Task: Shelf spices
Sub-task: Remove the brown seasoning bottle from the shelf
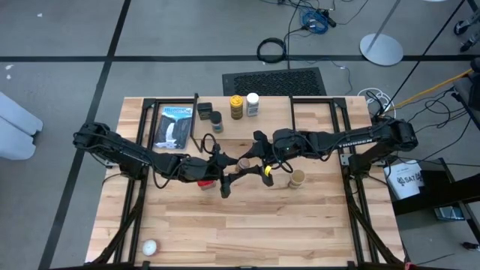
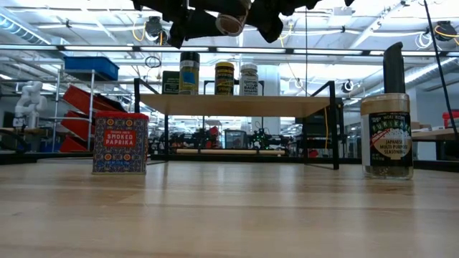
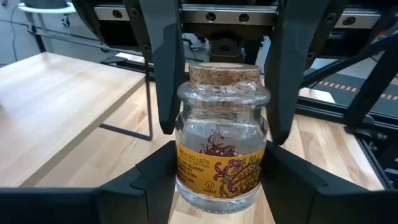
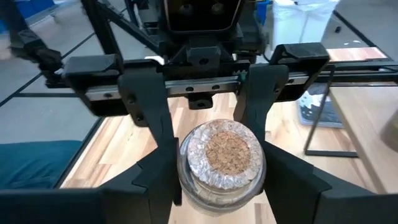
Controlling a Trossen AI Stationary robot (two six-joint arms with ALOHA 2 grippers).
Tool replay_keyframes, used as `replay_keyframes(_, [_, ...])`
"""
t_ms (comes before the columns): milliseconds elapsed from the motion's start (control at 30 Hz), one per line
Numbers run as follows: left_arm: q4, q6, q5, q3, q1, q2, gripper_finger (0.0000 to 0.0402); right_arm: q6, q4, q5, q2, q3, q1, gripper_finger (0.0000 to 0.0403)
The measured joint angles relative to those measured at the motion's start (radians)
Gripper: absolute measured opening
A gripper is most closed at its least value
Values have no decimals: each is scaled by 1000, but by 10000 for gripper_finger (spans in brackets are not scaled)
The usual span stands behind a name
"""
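A small glass jar with a cork lid (image 3: pixel 221 146) and a yellow label hangs high above the table's middle, between both grippers. My left gripper (image 1: pixel 231 165) comes from the left and my right gripper (image 1: pixel 253 159) from the right; both are shut on it. On the shelf (image 2: pixel 237 104) at the far side stand a black tin (image 2: pixel 171 82), a dark-lidded jar (image 2: pixel 189 72), a yellow-lidded jar (image 2: pixel 224 77) and a white-lidded jar (image 2: pixel 249 79). A red paprika tin (image 2: pixel 120 142) and a seasoning jar (image 2: pixel 386 136) stand on the table. My left gripper pinches the jar's lower body (image 3: pixel 186 180) between its two fingers, coming nearly level from the table's left. The jar stands upright, cork up, lifted clear of the table. My right gripper has its fingers (image 3: pixel 168 93) on either side of the jar's shoulder and neck (image 3: pixel 186 102), coming from the table's right and slanting slightly down. Its wrist view looks down on the cork (image 4: pixel 222 149).
A flat blue-and-black package (image 1: pixel 176 126) lies at the far left beside the shelf. A small white ball (image 1: pixel 150 247) sits near the front left corner. The red tin (image 1: pixel 206 182) is under my left arm and the seasoning jar (image 1: pixel 298 178) under my right arm.
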Motion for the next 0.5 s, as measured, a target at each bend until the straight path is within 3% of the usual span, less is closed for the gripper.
replay_keyframes(500, [-9,-11,13,0,-57,-9,209,-33,-33,14,-147,0,-1,281])
